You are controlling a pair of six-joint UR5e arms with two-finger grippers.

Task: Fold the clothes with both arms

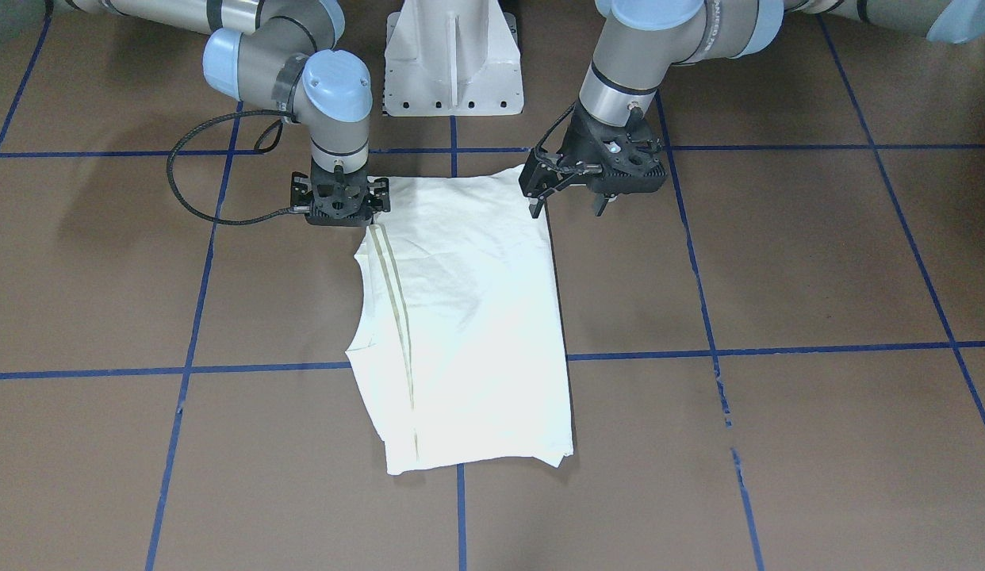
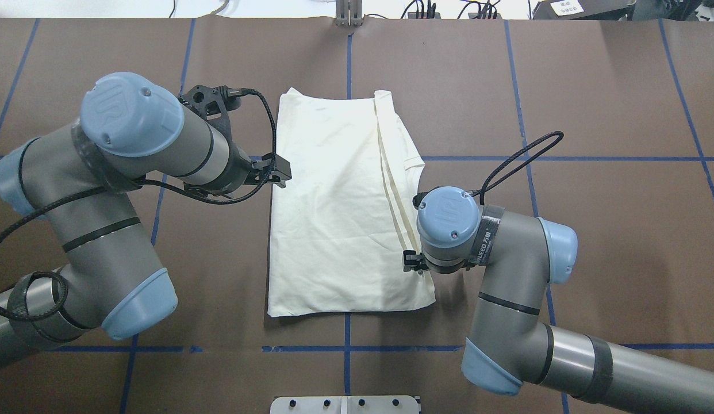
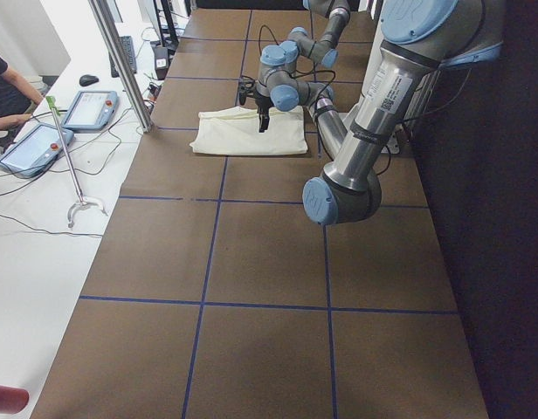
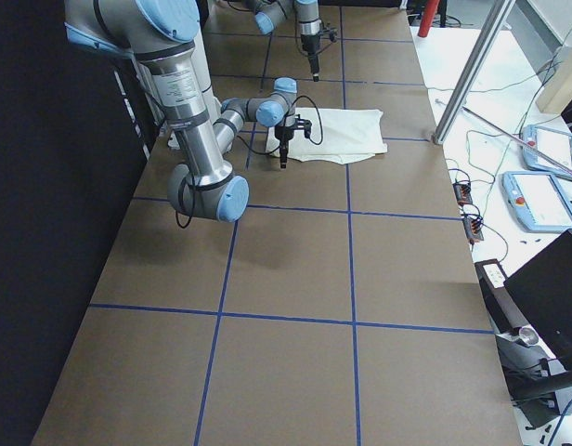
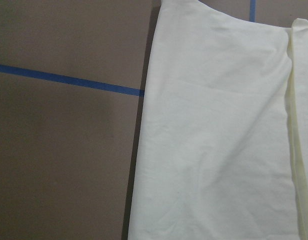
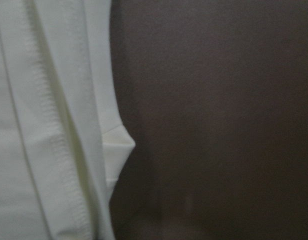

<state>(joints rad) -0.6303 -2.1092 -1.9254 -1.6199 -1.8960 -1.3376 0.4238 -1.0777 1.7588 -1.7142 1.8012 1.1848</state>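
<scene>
The cream-white shirt (image 1: pixel 477 317) lies flat on the brown table, folded into a long rectangle with the plain side up; its print is hidden. It also shows in the overhead view (image 2: pixel 334 213) and in both wrist views (image 5: pixel 219 140) (image 6: pixel 49 125). My left gripper (image 1: pixel 566 208) is open and empty, high above the shirt's long edge, near its middle; it also shows in the overhead view (image 2: pixel 273 172). My right gripper (image 1: pixel 342 202) points straight down at the opposite long edge beside the folded hem (image 1: pixel 393 293). Its fingers are hidden under its body, so I cannot tell if it is open or shut.
The white pedestal base (image 1: pixel 453 63) stands at the table's robot side. Blue tape lines (image 1: pixel 778 349) cross the brown table. At the operators' side stand a metal pole (image 3: pixel 120 61) and tablets (image 3: pixel 86 109) on a white bench.
</scene>
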